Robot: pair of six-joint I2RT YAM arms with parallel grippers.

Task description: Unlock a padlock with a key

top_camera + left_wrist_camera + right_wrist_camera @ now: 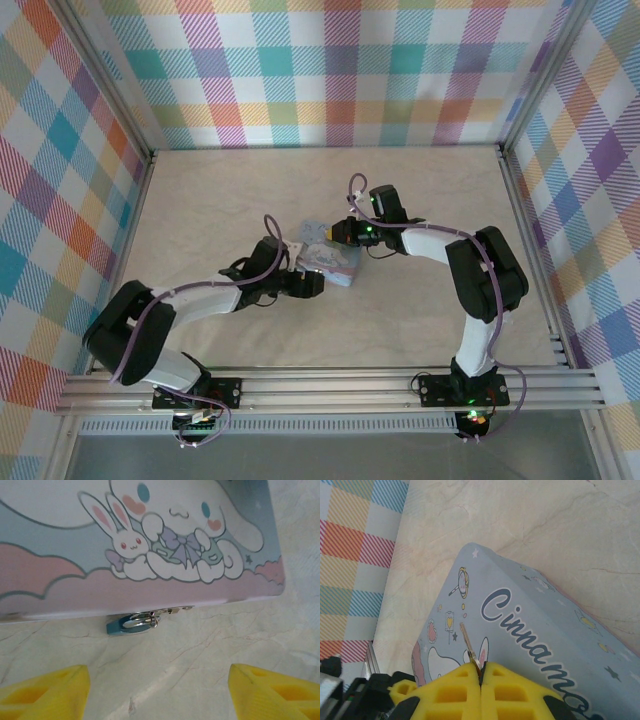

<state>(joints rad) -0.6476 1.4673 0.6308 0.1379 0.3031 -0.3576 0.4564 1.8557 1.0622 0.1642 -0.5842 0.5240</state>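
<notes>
The pale blue tin box (335, 262) sits in the middle of the marbled table (220, 200), with the two arms meeting at it from either side. In the left wrist view the tin's lid, printed with a white long-eared cartoon figure and a small rabbit, runs across the top of the view. The padlock (127, 625) hangs at the tin's lower edge from a small metal hasp (172, 610). Its dark-blue body lies on its side on the table, touching the tin, with the shiny shackle threaded through the hasp.

The left gripper (159, 675) faces the padlock from just in front, its yellow fingers (47, 692) spread wide apart with nothing between them and the padlock roughly centred in the gap.

The right gripper (481, 672) hangs over the tin's lid on the far side. Its yellow fingers are pressed together on the key (469, 645) – a slim yellowish blade sticking out from the fingertips, above the lid's printed lettering. Whether the key touches the lid I cannot tell
</notes>
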